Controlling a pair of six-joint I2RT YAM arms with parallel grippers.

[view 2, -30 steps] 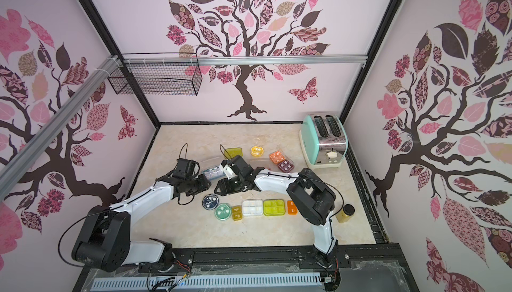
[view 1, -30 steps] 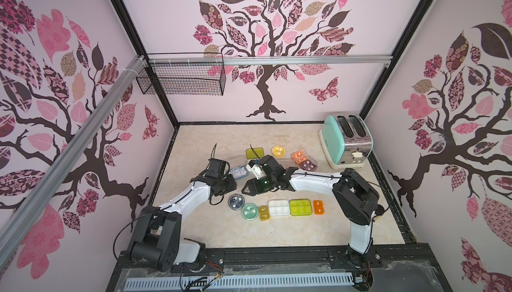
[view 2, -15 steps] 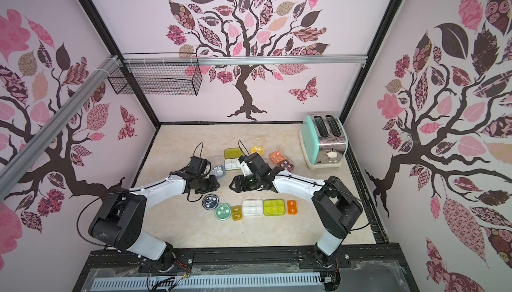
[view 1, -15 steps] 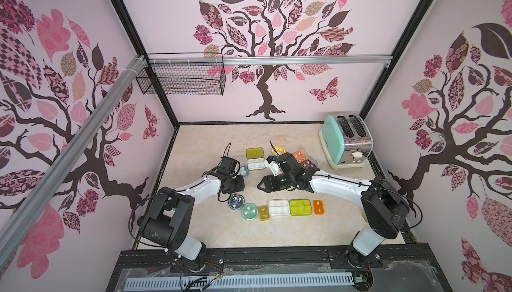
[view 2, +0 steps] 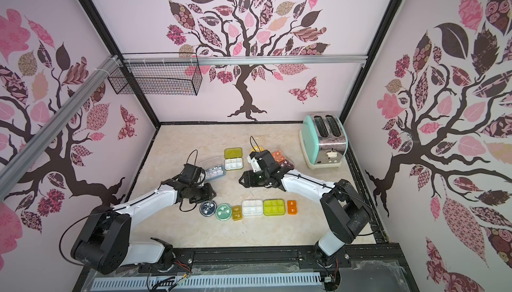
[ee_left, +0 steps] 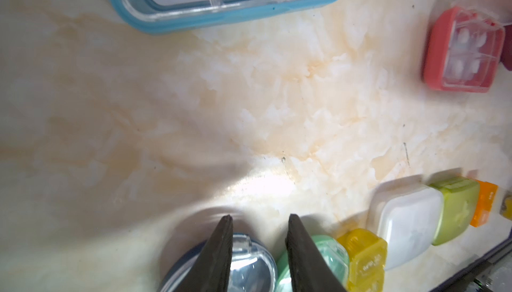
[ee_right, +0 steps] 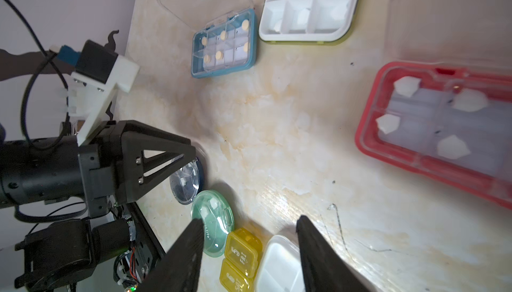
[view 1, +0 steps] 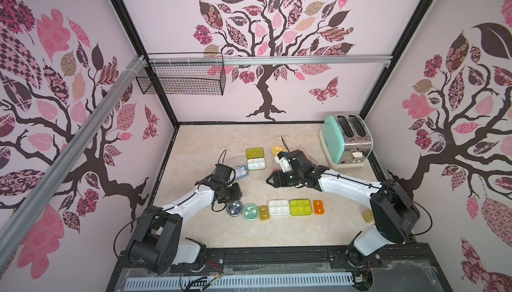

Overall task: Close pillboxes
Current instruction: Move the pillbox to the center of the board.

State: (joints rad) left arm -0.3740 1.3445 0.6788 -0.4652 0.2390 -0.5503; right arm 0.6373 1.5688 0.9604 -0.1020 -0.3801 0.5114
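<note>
Room: tree-papered walls, marble bench (view 1: pixel 199 149).
Shut: front row of six, navy box (view 1: pixel 235 208) to orange.
Open: blue box (view 1: pixel 240 170), white box (view 1: pixel 256 163), red box (ee_right: pixel 388 138), further back.
Fingers: left fingers (ee_left: pixel 219 249) spread, empty, over the navy box; right fingers (ee_right: pixel 182 257) spread, empty.
Next, likely: blue box, just behind the left fingers; left arm nearer; long axis across the bench, lid flopped rearward.

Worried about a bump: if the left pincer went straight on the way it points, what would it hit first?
Probably the bare tabletop just ahead of the left pincer. Farther along that line lies the open blue pillbox. Depth is hard to judge.
</note>
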